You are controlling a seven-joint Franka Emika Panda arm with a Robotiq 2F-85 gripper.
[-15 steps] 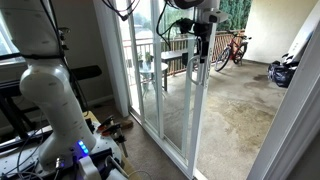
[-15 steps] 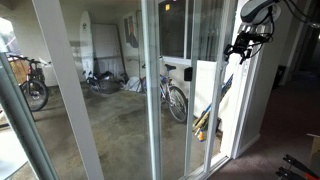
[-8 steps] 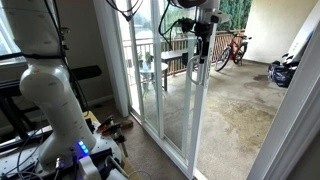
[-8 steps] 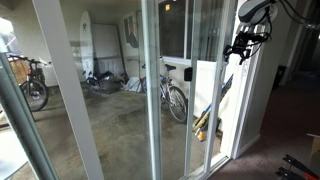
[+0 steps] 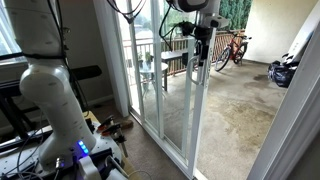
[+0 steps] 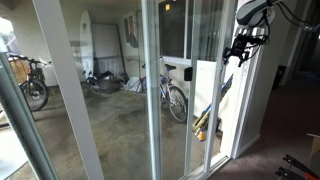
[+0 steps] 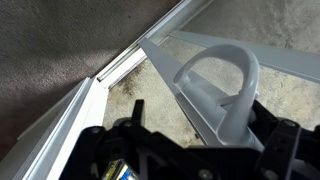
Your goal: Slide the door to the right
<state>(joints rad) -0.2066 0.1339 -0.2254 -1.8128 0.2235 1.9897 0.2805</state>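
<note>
While the door (image 5: 183,95) stands upright with the patio opening wide at 3 o'clock of its edge in an exterior view, I judge the slide barely begun, with nearly all the travel left. Reaching looks done. My gripper (image 5: 203,38) sits high on that edge, and the wrist view shows the white handle (image 7: 215,80) between my jaws; whether they pinch it I cannot tell.

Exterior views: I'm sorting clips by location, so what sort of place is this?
Probably a home: a sliding glass patio door opens onto a concrete patio, where a bicycle is parked.
</note>
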